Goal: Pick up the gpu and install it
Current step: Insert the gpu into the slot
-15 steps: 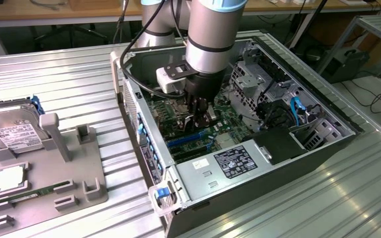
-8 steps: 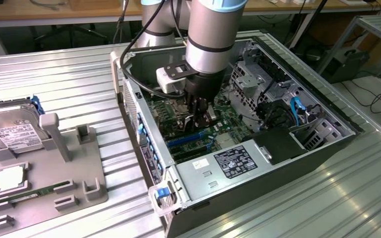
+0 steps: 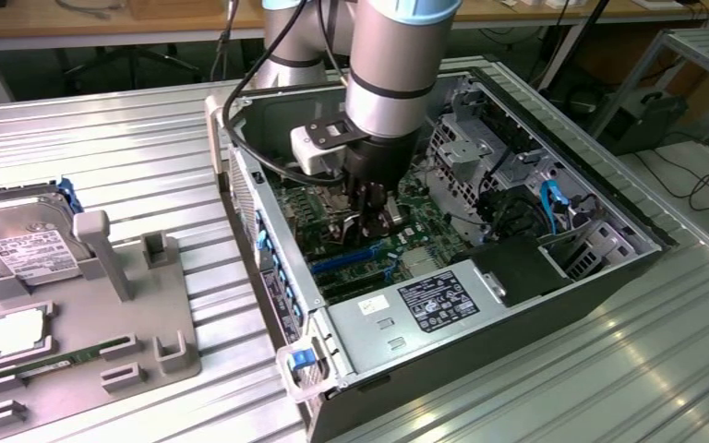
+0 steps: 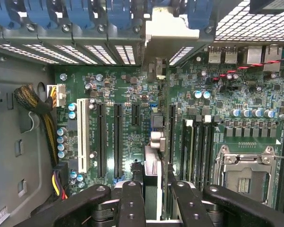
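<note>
Inside the open computer case (image 3: pixel 502 277), which lies on its side on the ribbed metal worktop (image 3: pixel 108 148), the arm reaches down over the green motherboard (image 3: pixel 416 226). Its hand (image 3: pixel 373 221) is closed to a narrow gap on the gpu (image 4: pixel 152 137), gripping the thin card edge-on between the black fingers (image 4: pixel 132 203). Seen from the wrist, the card stands upright and runs away from the hand, in line with the row of long black expansion slots (image 4: pixel 117 139) on the motherboard (image 4: pixel 217 99). Its silver bracket (image 4: pixel 170 35) sits at the far end against the case's rear wall, among the blue slot latches (image 4: pixel 85 14). Whether the card's lower edge is touching a slot cannot be told.

To the exterior view's left, well apart from the case, a grey holder tray (image 3: pixel 121 318) rests on the worktop. It carries a silver hard drive (image 3: pixel 29 245) with a white label, a square processor (image 3: pixel 16 334) and a narrow green memory stick (image 3: pixel 78 355).
</note>
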Robot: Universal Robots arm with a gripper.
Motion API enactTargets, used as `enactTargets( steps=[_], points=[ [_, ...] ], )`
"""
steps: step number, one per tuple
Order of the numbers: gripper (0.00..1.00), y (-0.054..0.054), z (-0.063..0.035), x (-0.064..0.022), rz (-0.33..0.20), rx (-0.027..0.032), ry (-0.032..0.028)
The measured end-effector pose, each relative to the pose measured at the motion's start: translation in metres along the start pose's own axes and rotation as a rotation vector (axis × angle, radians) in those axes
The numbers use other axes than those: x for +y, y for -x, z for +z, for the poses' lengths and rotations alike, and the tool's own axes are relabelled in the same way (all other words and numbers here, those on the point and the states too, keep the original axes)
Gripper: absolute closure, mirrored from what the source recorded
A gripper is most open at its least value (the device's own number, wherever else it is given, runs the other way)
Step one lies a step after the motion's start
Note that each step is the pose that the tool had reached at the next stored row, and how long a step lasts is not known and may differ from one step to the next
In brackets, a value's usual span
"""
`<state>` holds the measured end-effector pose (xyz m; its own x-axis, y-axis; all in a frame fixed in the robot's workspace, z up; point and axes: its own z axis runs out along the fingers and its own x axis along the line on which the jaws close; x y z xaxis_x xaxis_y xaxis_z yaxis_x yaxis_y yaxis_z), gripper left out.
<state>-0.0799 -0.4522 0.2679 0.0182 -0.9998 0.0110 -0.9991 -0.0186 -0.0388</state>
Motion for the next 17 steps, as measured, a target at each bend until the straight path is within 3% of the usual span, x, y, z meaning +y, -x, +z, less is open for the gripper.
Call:
enactTargets(
  steps=[7,8,17],
  points=[
    [0.73,-0.002,0.0024,0.0040,0.000,0.0000,0.0000],
    [0.73,-0.002,0.0065,0.0119,0.000,0.0000,-0.0001],
    [0.73,-0.002,0.0177,0.0117,0.001,-0.0001,0.0077]
  ],
)
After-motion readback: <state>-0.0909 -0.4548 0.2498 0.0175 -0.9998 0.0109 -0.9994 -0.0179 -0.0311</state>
